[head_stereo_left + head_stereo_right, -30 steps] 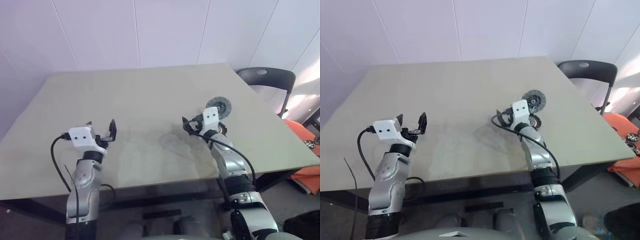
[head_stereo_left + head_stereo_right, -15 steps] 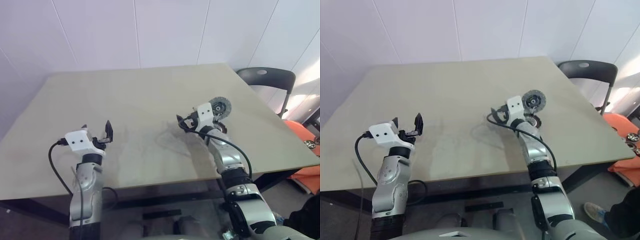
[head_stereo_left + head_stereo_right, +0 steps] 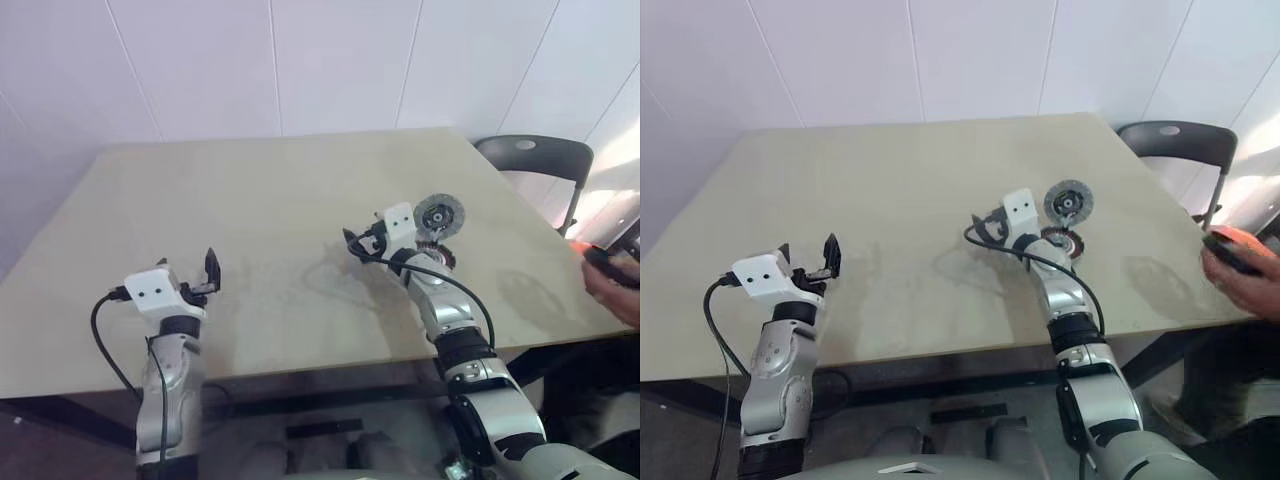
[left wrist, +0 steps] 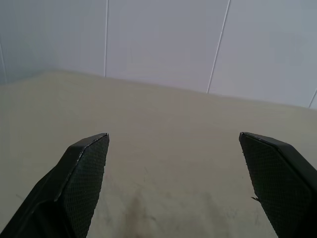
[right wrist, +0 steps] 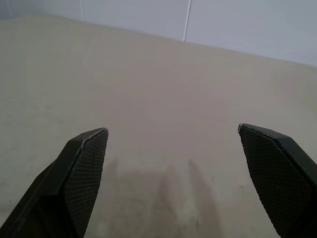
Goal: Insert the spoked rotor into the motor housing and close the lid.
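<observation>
A round grey disc with a small hub, the lid (image 3: 437, 215), lies on the right part of the tan table (image 3: 270, 180). Just in front of it sits the copper-toned motor housing (image 3: 441, 257), partly hidden behind my right wrist. The spoked rotor is hidden or out of view. My right gripper (image 3: 357, 240) hovers open to the left of both discs, pointing toward the table's middle with nothing between its fingers (image 5: 84, 163). Near the front left edge my left gripper (image 3: 198, 278) is open and empty, its fingers (image 4: 81, 168) over bare tabletop.
A person's hand (image 3: 612, 285) holding a dark and orange object reaches in at the right edge, beside the table's corner. A black chair (image 3: 535, 155) stands behind the right corner. A white wall backs the table.
My right gripper has drifted left, away from the discs. A person's hand has come into view at the right edge. The left gripper has hardly moved.
</observation>
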